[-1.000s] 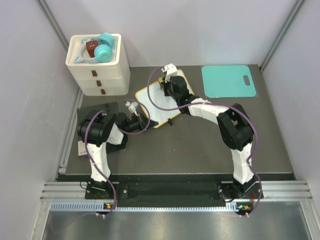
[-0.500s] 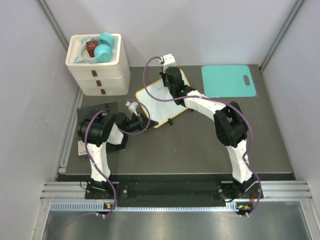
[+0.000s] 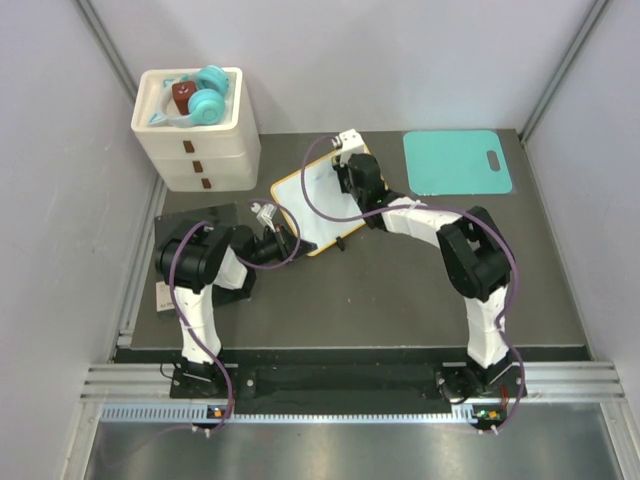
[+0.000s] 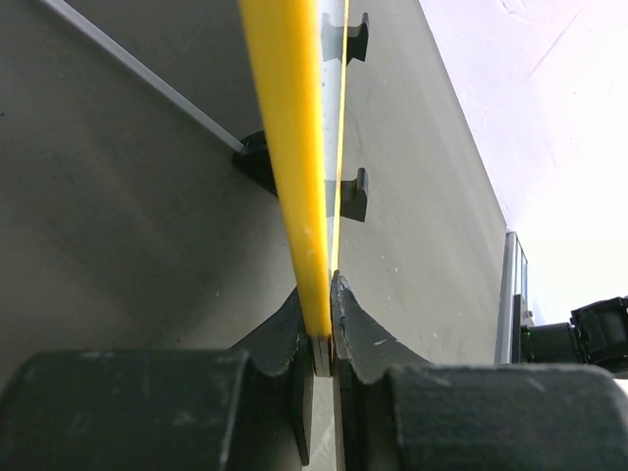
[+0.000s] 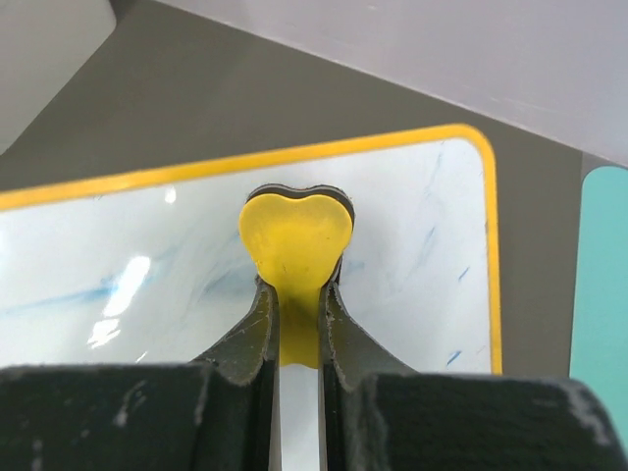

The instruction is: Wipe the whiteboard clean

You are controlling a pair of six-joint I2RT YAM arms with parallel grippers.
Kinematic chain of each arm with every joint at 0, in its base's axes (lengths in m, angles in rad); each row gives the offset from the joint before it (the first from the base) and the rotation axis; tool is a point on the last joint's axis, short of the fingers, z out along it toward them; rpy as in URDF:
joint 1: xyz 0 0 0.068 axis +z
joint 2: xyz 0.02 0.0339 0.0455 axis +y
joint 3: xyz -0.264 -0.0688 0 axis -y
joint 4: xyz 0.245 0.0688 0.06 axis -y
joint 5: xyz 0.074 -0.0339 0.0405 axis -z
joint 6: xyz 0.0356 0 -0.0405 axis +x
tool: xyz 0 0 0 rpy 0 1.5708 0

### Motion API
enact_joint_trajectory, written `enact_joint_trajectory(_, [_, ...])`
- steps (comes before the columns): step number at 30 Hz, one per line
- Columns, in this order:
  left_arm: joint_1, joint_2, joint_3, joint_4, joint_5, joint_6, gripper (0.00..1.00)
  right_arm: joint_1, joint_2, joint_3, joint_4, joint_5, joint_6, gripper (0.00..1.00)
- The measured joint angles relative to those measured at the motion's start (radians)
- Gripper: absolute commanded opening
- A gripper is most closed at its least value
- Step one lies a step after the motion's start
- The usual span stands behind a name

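Observation:
The whiteboard (image 3: 312, 205) lies tilted at mid-table, white with an orange-yellow frame. Faint blue smears remain on its surface (image 5: 422, 245). My left gripper (image 3: 292, 241) is shut on the board's near-left edge, and the left wrist view shows the yellow frame (image 4: 285, 128) pinched between the jaws of the left gripper (image 4: 329, 287). My right gripper (image 3: 347, 170) is over the board's far right part, shut on a yellow heart-shaped eraser (image 5: 294, 234). The eraser is pressed to the board just ahead of the right gripper (image 5: 297, 290).
A white drawer unit (image 3: 198, 150) with teal items on top stands at the back left. A teal mat (image 3: 457, 162) with a handle hole lies at the back right. A black pad (image 3: 190, 220) sits under the left arm. Walls close in on three sides.
The right gripper swept the eraser toward the board's far edge, then came back nearer and slightly right. The left gripper and the board have stayed put.

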Motion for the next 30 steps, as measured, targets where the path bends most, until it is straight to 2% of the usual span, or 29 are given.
enact_joint_trajectory(3, [0.0,0.0,0.0,0.0,0.0,0.0,0.0,0.015,-0.023,-0.048,0.013,-0.002,0.0,0.0])
enact_joint_trajectory(7, [0.0,0.0,0.0,-0.002,-0.001,0.001,0.0,0.026,-0.024,-0.034,-0.01,0.005,-0.003,0.0])
enact_joint_trajectory(16, [0.0,0.0,0.0,0.0,-0.007,0.003,0.0,0.032,0.094,0.243,-0.122,0.025,-0.016,0.0])
enact_joint_trajectory(20, [0.0,0.0,0.0,0.0,-0.007,0.003,0.0,0.03,0.12,0.305,-0.146,0.021,-0.016,0.0])
enact_joint_trajectory(24, [0.0,0.0,0.0,0.0,-0.006,0.003,0.0,0.026,0.114,0.276,-0.121,0.005,-0.013,0.0])
enact_joint_trajectory(30, [0.0,0.0,0.0,-0.002,-0.006,0.003,0.0,0.027,0.011,0.045,-0.039,-0.014,0.004,0.0])
